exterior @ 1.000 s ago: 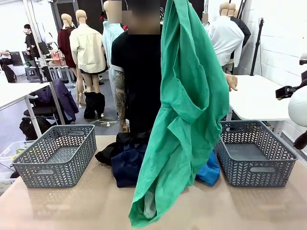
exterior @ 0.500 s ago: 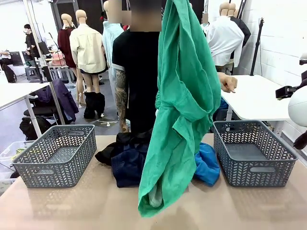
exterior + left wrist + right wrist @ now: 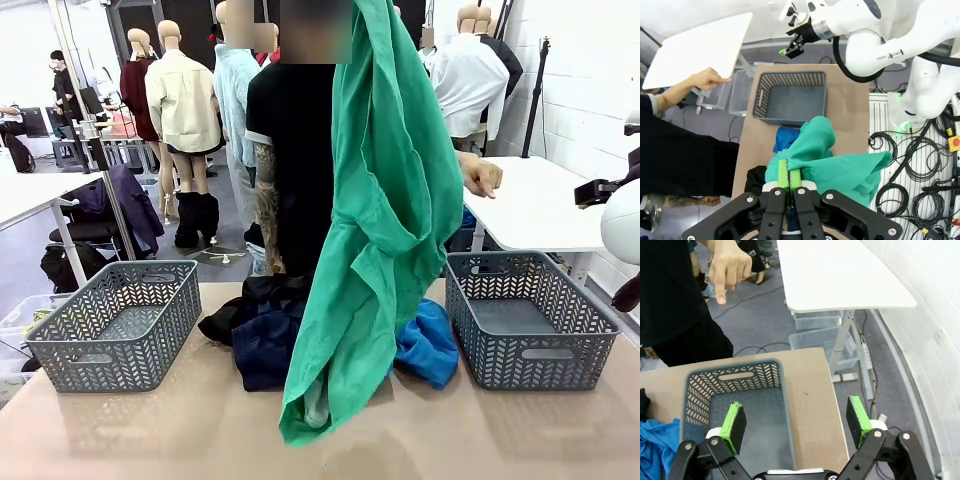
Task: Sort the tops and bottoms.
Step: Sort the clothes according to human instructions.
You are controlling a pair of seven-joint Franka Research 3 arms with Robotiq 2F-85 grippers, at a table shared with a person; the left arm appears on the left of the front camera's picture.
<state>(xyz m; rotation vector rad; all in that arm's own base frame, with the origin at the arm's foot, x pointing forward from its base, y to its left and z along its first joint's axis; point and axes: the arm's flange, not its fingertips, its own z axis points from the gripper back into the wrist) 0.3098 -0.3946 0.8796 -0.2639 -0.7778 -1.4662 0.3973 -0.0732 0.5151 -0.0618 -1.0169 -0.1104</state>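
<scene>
An emerald green garment [image 3: 385,230] hangs over the middle of the table, its hem just above the tabletop. My left gripper [image 3: 789,176] is shut on its top fold, high above the table. Below lie a black garment [image 3: 250,298], a navy garment [image 3: 265,345] and a bright blue garment [image 3: 428,345] in one heap. My right gripper [image 3: 796,417] hangs open and empty over the right-hand grey basket [image 3: 771,382]; the right gripper [image 3: 792,47] appears open from the left wrist too.
A second grey basket [image 3: 115,322] stands at the table's left and the right basket [image 3: 530,330] at its right. A person in black stands behind the table, one hand [image 3: 482,178] pointing down toward the right basket. A white table [image 3: 840,275] lies beyond.
The hanging green garment has swung a little, its hem drifting right and back. The person has shifted slightly right, the pointing hand with them. Both grippers keep their state.
</scene>
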